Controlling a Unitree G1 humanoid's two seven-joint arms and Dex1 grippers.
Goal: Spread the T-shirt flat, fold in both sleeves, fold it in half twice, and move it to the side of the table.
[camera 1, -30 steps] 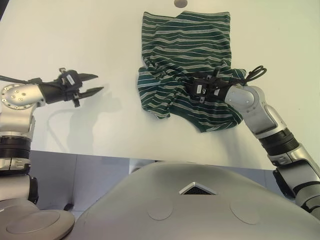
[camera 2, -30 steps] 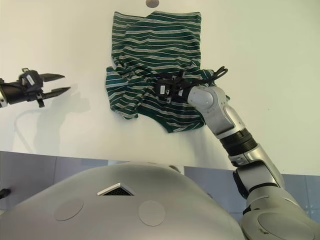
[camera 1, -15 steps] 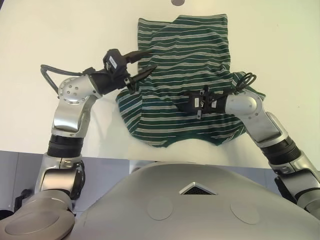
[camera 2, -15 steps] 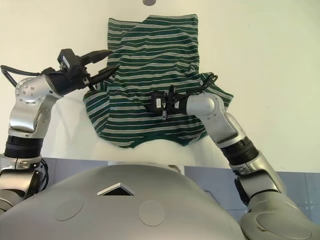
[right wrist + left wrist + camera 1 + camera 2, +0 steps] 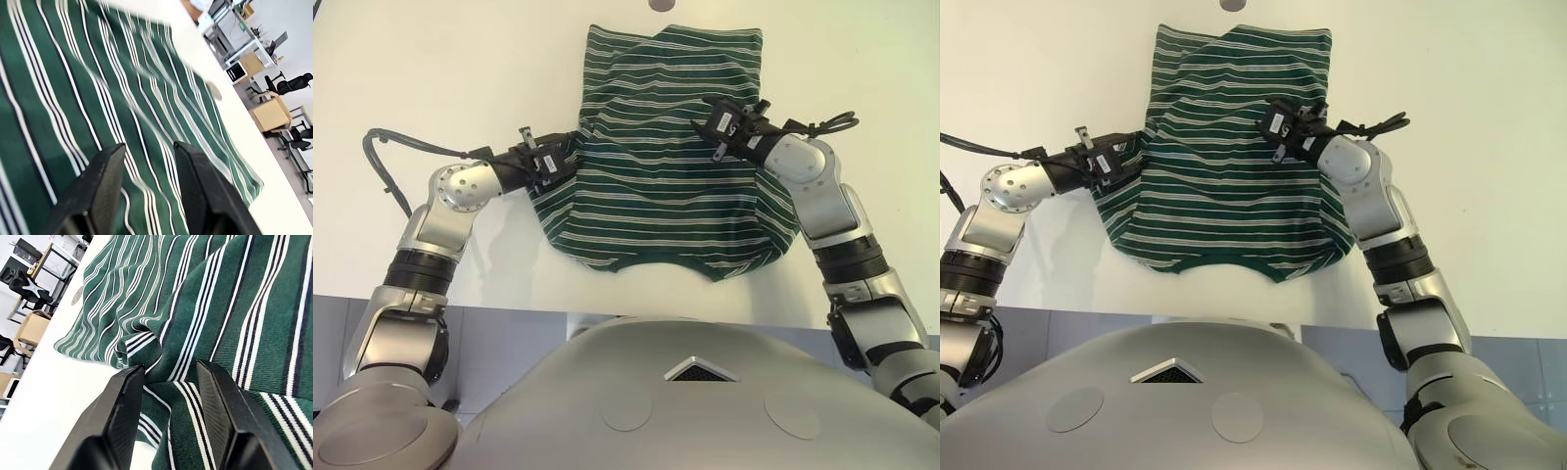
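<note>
The green T-shirt (image 5: 666, 186) with white stripes lies on the white table (image 5: 431, 78), roughly spread, with wrinkles along its left side and its near hem close to the table's front edge. My left gripper (image 5: 564, 157) sits low at the shirt's left edge. In the left wrist view it (image 5: 168, 367) is open, with a raised fold of the fabric between its fingers. My right gripper (image 5: 707, 114) hovers over the shirt's upper right part. It (image 5: 148, 145) is open above the striped cloth with nothing held.
A small grey disc (image 5: 662, 4) sits on the table beyond the shirt's far edge. Bare table surface extends to the left and right of the shirt. The table's front edge (image 5: 509, 305) runs just below the shirt's hem.
The left gripper came in from the far left and dropped onto the shirt's left edge. The right gripper left the shirt's near middle and rose to its upper right. The shirt now lies wider and flatter.
</note>
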